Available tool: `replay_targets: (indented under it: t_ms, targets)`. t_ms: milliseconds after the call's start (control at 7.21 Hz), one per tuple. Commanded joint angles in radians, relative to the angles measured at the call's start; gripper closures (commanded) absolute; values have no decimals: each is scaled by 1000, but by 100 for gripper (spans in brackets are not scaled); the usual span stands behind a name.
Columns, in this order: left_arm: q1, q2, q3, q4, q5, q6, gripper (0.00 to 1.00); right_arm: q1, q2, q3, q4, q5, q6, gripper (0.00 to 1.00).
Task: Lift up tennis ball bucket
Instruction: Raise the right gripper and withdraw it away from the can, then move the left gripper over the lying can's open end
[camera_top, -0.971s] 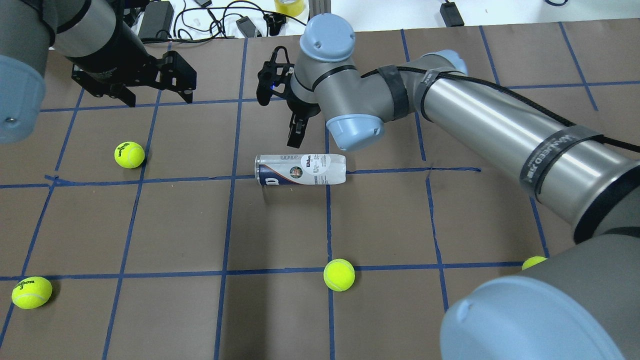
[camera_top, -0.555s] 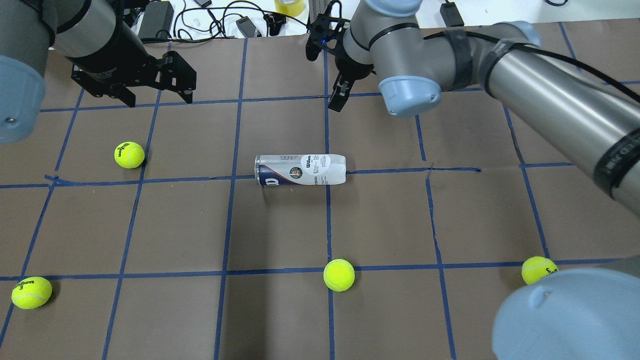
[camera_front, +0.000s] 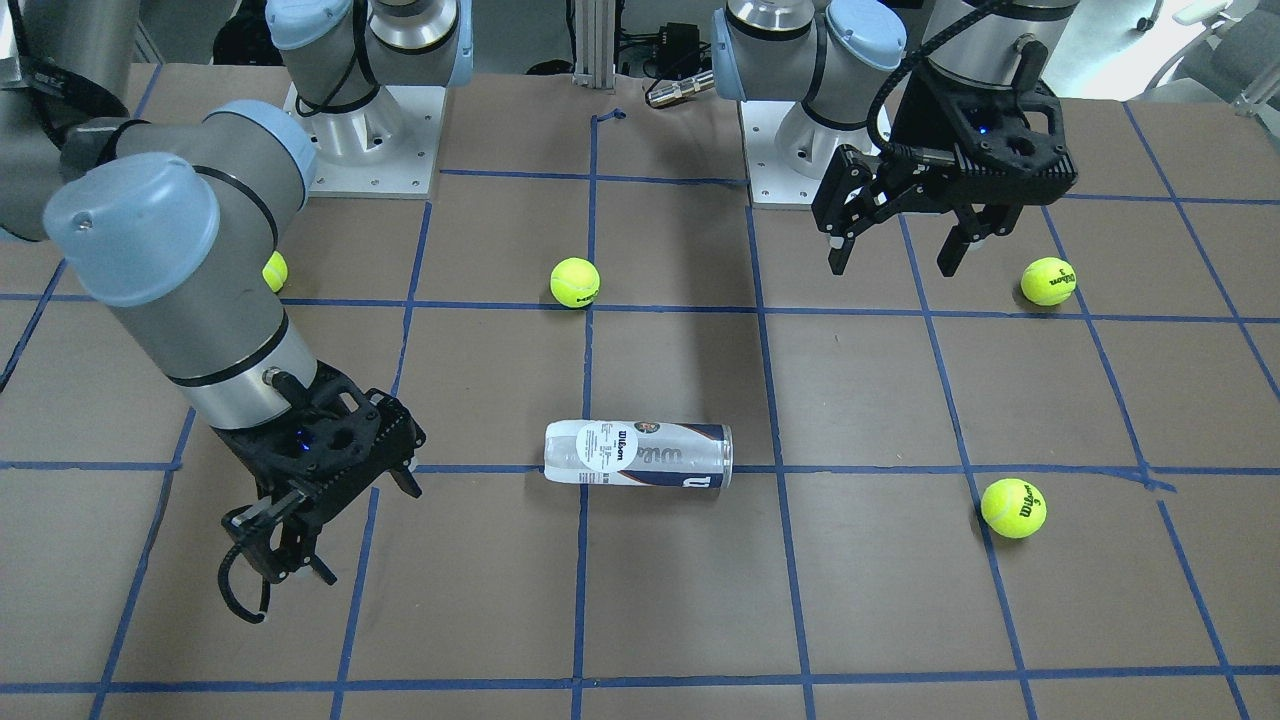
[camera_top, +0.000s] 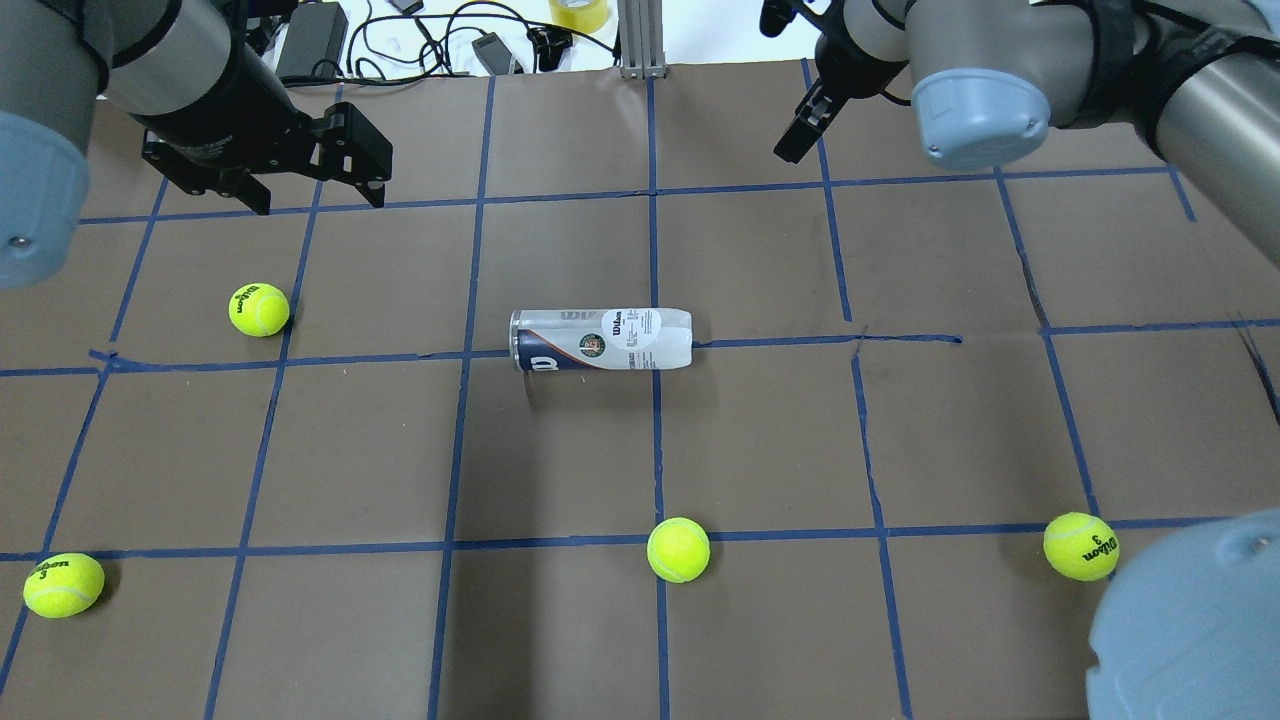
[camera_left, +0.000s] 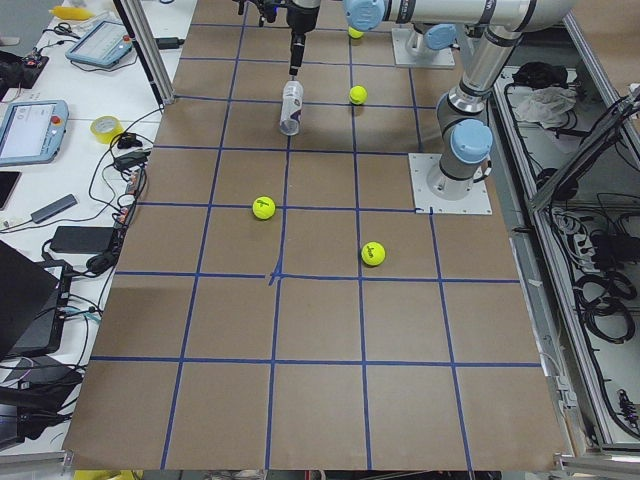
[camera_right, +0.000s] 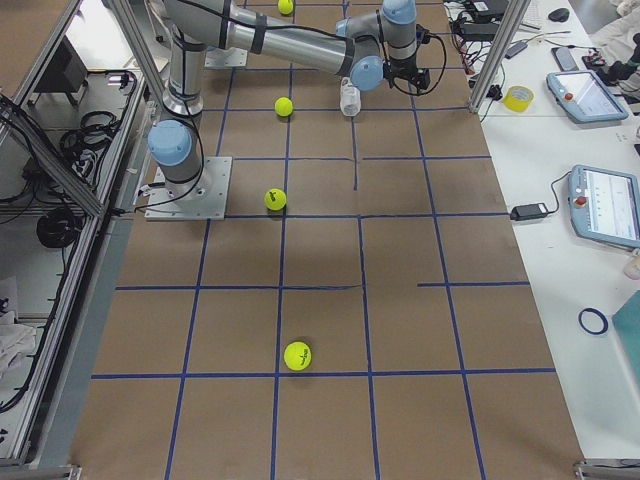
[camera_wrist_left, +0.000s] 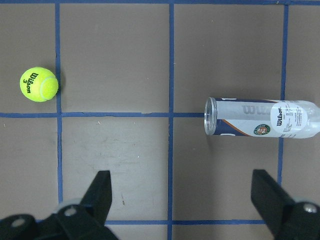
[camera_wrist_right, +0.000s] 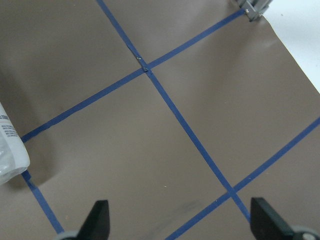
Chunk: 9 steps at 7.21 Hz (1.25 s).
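Observation:
The tennis ball bucket (camera_top: 600, 340) is a clear can with a white-and-navy Wilson label. It lies on its side mid-table, metal-rimmed mouth toward the view's left, and nothing touches it (camera_front: 637, 455). My left gripper (camera_top: 315, 200) hangs open and empty above the table, far-left of the can (camera_front: 892, 265). The left wrist view shows the can (camera_wrist_left: 262, 116) ahead and right of its spread fingers (camera_wrist_left: 102, 192). My right gripper (camera_front: 345, 525) is open and empty, raised near the far edge, right of the can. The right wrist view shows only the can's closed end (camera_wrist_right: 10, 155).
Several yellow tennis balls lie loose: one left of the can (camera_top: 259, 309), one at the near left (camera_top: 63, 585), one near centre (camera_top: 678, 549), one at the near right (camera_top: 1080, 546). Cables, adapters and a tape roll (camera_top: 580, 12) lie beyond the far edge by a metal post (camera_top: 640, 40).
My right arm has swung from just behind the can to the far right and risen, gripper empty. The can still lies in the same place. The left arm has not moved.

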Motion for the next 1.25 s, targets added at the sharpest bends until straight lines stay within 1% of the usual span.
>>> replay_targets:
  t_ms: [0, 139, 277, 416, 555, 693, 832, 971, 1109]
  targets:
    - [-7, -8, -7, 12, -3, -4, 0, -6, -94, 1, 99, -63, 258, 0]
    - [-12, -26, -5, 12, -2, -13, 0, -6, -141, 1, 162, -129, 382, 0]
    - [-13, -46, -8, 16, -3, -15, 0, -6, -192, 1, 219, -170, 414, 0]
    - [-16, -72, -10, 20, -11, -13, 0, -9, -239, 1, 312, -175, 443, 0]
    - [-41, -101, -11, 50, -91, -27, 0, -10, -290, 1, 387, -181, 525, 0]
    - [-53, -150, -24, 53, -121, -82, 0, -13, -342, 1, 444, -186, 570, 0]
    - [-53, -193, -68, 67, -129, -78, 0, -12, -396, 1, 510, -188, 580, 0]
    - [-44, -219, -121, 123, -223, 15, 0, -13, -416, 0, 536, -188, 580, 0]
    - [-30, -255, -154, 128, -292, 68, 0, -13, -441, 1, 541, -238, 571, 0]
